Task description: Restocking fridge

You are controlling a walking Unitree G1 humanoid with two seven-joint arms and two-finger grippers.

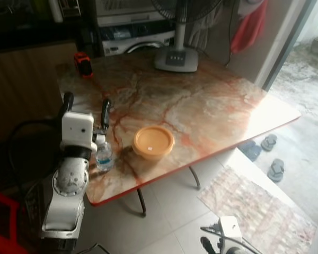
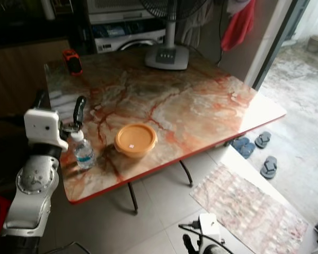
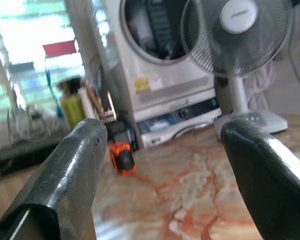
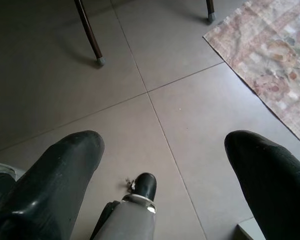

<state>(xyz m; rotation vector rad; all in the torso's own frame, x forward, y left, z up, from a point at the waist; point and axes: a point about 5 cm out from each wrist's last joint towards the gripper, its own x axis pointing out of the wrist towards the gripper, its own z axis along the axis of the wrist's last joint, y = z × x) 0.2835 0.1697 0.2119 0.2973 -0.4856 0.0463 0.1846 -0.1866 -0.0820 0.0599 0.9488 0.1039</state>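
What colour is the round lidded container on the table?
The container is pale orange, lid included; the right eye view shows it best.

Marble-top table (image 1: 201, 106) stood on grey tiles, fan (image 1: 176, 57) at far edge, orange tape measure (image 1: 82, 64) near corner, patterned rug (image 1: 254, 206) beside, sandals (image 1: 269, 156) by doorway, red cloth (image 1: 249, 26) hung behind.

Daylight pours in from the doorway beside the marble-patterned orange-veined bench (image 1: 201, 100), washing its corner nearest the door into white glare. The side of the bench away from the door sits dim. In the left wrist view, the white pedestal fan (image 3: 240, 35) is soft and blurred, and a window glows overexposed. The grey tiled floor (image 4: 155, 100) lies unevenly shaded.
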